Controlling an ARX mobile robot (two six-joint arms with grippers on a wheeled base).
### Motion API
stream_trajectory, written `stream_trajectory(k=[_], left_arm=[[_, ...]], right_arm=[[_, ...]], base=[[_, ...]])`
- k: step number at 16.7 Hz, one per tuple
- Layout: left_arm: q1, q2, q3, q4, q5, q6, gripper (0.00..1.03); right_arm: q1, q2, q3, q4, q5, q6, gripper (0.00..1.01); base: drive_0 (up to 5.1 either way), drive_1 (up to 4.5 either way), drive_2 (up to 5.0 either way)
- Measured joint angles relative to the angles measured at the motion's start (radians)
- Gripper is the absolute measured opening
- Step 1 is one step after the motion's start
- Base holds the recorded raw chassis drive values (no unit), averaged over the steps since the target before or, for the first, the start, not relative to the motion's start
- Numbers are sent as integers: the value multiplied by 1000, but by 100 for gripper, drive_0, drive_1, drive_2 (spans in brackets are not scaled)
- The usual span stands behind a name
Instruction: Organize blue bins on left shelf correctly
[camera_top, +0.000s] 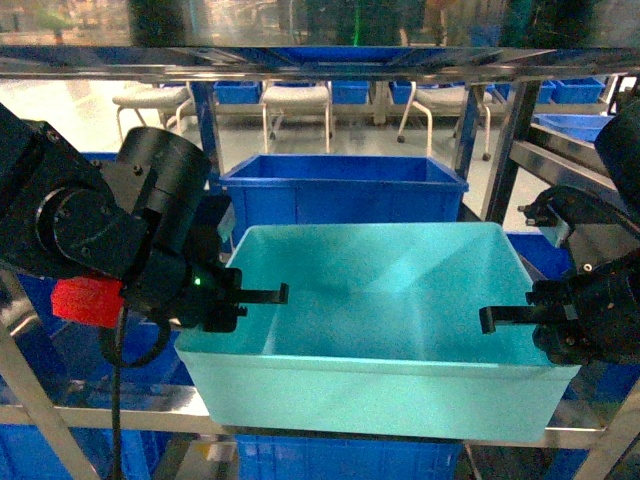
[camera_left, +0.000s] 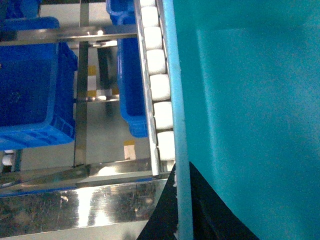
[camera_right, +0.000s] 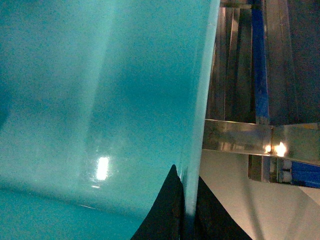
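The turquoise tub (camera_top: 380, 300) had its left wall partly blocked by the left gripper (camera_top: 262, 296) and arm in the head view, and its right rim by the right gripper (camera_top: 500, 318). Both wrist views cut the tub off at the edges, so only one wall showed. The dark blue bin (camera_top: 340, 185) behind was partly hidden by the tub. Chairs (camera_top: 296, 100) in the background were blurry, and the shelf (camera_top: 300, 62) ran off the frame.

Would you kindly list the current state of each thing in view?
Turquoise bin: empty, upright, held over the shelf's rails.
Left gripper: shut on the bin's left wall.
Right gripper: shut on its right wall.
Royal-blue bin behind: upright, contents hidden.
Left shelf: loaded.
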Motion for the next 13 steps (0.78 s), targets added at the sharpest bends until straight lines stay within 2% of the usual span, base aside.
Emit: stream_trajectory(k=[4,8,13], left_arm=[[5,79,78,-47,-2,12,2],[3,154,184,-90,5,38,2],[24,211,284,-140,11,45,2]], right_arm=[[10,81,27,-7,-8,8,2],[-24,160,107,-50,-22,15,2],[-23,196,195,-78,-33,16,2]], base=[[0,0,0],[0,0,0],[0,0,0]])
